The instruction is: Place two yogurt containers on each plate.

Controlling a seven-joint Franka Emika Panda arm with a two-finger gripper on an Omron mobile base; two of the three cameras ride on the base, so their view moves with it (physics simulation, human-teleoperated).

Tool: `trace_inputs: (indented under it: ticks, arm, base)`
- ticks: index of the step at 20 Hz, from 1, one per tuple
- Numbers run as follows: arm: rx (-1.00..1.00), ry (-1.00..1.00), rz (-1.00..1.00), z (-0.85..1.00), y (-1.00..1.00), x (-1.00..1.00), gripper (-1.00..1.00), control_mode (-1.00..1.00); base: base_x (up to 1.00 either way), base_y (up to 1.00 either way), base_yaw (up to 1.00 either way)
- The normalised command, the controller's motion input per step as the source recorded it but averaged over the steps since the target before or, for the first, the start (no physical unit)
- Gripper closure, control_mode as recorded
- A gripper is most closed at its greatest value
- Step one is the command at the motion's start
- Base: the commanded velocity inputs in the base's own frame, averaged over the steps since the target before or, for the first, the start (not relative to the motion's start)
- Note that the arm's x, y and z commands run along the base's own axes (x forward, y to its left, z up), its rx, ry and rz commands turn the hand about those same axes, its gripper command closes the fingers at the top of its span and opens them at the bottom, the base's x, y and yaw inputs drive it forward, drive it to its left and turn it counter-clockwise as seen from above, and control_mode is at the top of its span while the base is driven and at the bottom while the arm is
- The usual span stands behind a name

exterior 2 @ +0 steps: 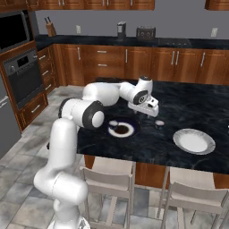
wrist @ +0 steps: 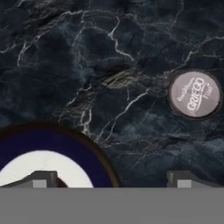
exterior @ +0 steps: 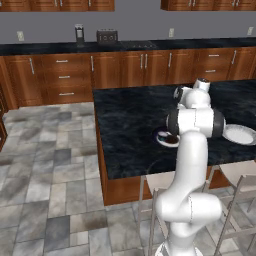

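My gripper (wrist: 111, 179) hangs open over the dark marble island, and nothing sits between its fingertips (wrist: 41, 178). In the hand view a round yogurt container (wrist: 194, 94) with a grey printed lid stands on the counter to the upper right, apart from the fingers. The dark-rimmed plate (wrist: 65, 146) with its white ring lies at the lower left, under the left finger. From the right base view the gripper (exterior 2: 144, 112) hovers between that plate (exterior 2: 121, 129) and the tub (exterior 2: 159, 122). Another small tub (exterior 2: 113, 123) sits at the plate's left edge. The pale plate (exterior 2: 194, 141) lies further right.
Two stools (exterior 2: 107, 179) stand along the island's near edge. The arm's own body covers part of the dark plate (exterior: 165, 139) in the left base view; the pale plate (exterior: 240, 134) is at the island's right. Cabinets and a counter with a toaster (exterior: 106, 36) line the far wall.
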Motion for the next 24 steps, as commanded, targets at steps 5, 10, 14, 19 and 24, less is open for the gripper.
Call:
trace_inputs:
  ticks: [5, 10, 14, 19, 24]
  arm:
    - [-0.06, 0.00, -0.24, 0.00, -0.22, 0.00, -1.00, -1.00]
    - [-0.04, 0.00, -0.22, 0.00, -0.26, 0.00, -1.00, -1.00]
    - [0.00, 0.05, -0.11, 0.00, -0.56, -0.08, -1.00, -1.00]
    - [0.01, 0.00, -0.04, -0.18, -0.54, 0.00, -1.00, -1.00]
    - [0.00, 0.00, 0.00, -0.31, -0.06, 0.00, -1.00, -1.00]
  base:
    - [0.00, 0.00, 0.00]
    - [0.00, 0.00, 0.00]
    - [0.00, 0.00, 0.00]
    - [0.00, 0.00, 0.00]
    - [0.00, 0.00, 0.00]
